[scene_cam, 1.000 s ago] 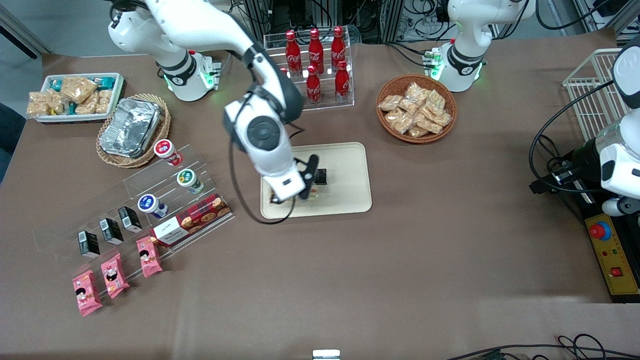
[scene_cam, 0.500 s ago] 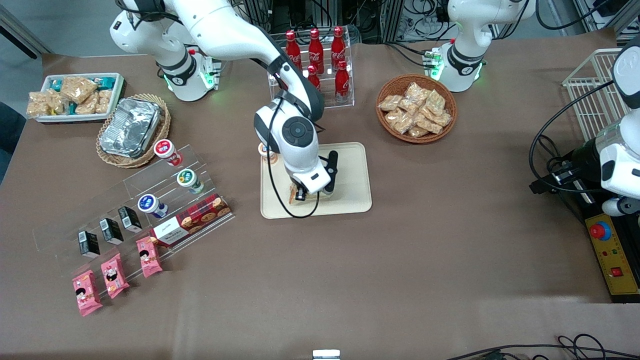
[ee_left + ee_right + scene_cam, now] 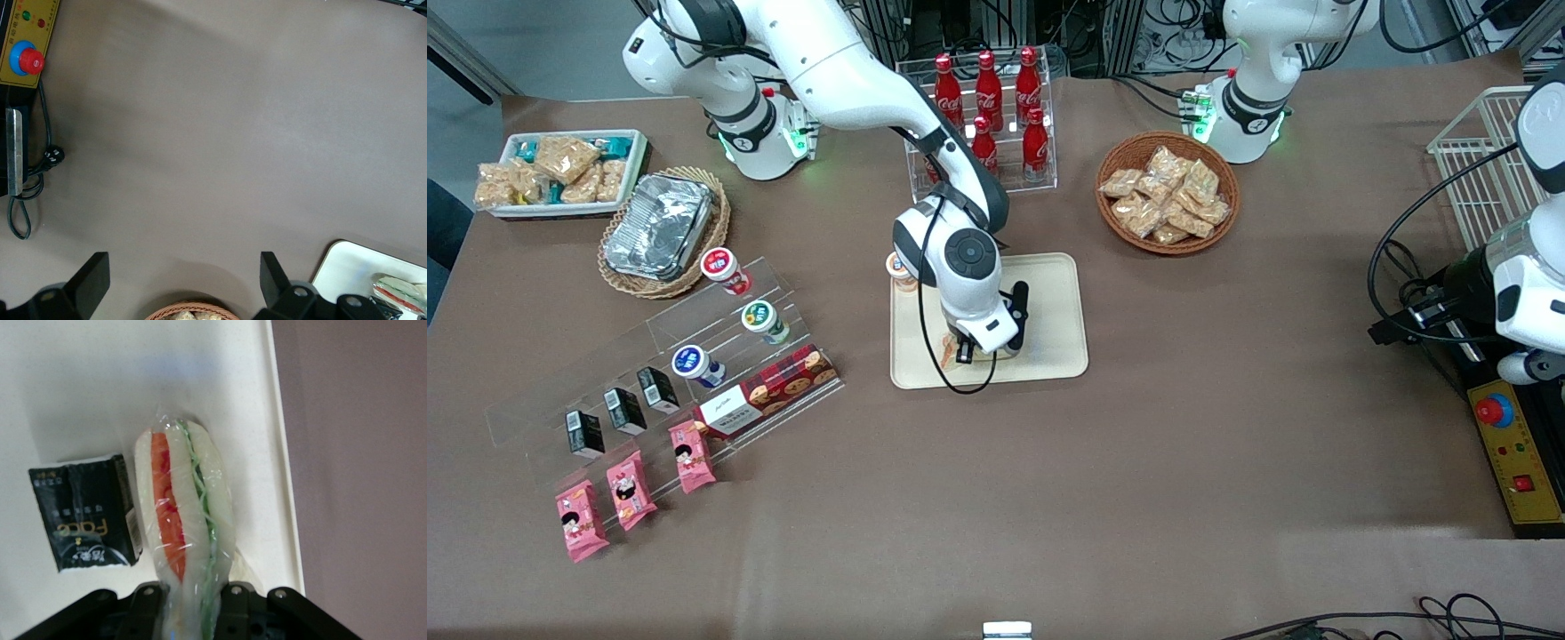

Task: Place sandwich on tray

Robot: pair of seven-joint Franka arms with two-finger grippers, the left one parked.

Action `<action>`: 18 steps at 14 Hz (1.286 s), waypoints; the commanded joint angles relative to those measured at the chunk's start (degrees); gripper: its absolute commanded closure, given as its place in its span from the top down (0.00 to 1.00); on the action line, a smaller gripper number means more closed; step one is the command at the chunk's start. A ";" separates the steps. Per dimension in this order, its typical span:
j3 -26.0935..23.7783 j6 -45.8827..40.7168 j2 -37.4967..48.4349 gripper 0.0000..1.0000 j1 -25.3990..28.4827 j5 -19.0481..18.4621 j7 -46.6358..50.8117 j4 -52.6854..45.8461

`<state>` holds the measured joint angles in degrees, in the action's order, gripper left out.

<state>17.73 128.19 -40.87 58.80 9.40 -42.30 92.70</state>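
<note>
The sandwich point(image 3: 183, 520) is a plastic-wrapped wedge of pale bread with red-orange and green filling. My right gripper point(image 3: 188, 610) is shut on its narrow end, one finger point(image 3: 143, 607) on each side. It hangs low over the cream-beige tray point(image 3: 133, 387), inside the rim point(image 3: 283, 487); I cannot tell whether it touches. In the front view the gripper point(image 3: 974, 349) is over the tray point(image 3: 1058, 307), near its edge closest to the camera. Only a sliver of the sandwich point(image 3: 946, 352) shows beside the wrist.
A black packet point(image 3: 83, 513) lies on the tray beside the sandwich. A small cup point(image 3: 901, 269) stands at the tray's corner. Cola bottles in a rack point(image 3: 987, 116) and a wicker basket of snack packets point(image 3: 1167, 191) stand farther from the camera. An acrylic stand point(image 3: 720, 347) lies toward the working arm's end.
My arm has swung across the tray toward the parked arm's end and come lower, with the sandwich still held. The wrist has turned.
</note>
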 commanded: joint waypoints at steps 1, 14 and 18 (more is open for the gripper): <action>0.99 0.75 -0.62 0.98 -0.08 0.45 0.47 -1.82; 4.40 -36.32 28.11 0.99 -22.49 -1.47 8.25 -1.99; 12.75 -39.93 33.39 0.99 -23.29 -6.49 27.93 -1.29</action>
<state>27.74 90.14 -10.45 34.60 4.69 -24.10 89.61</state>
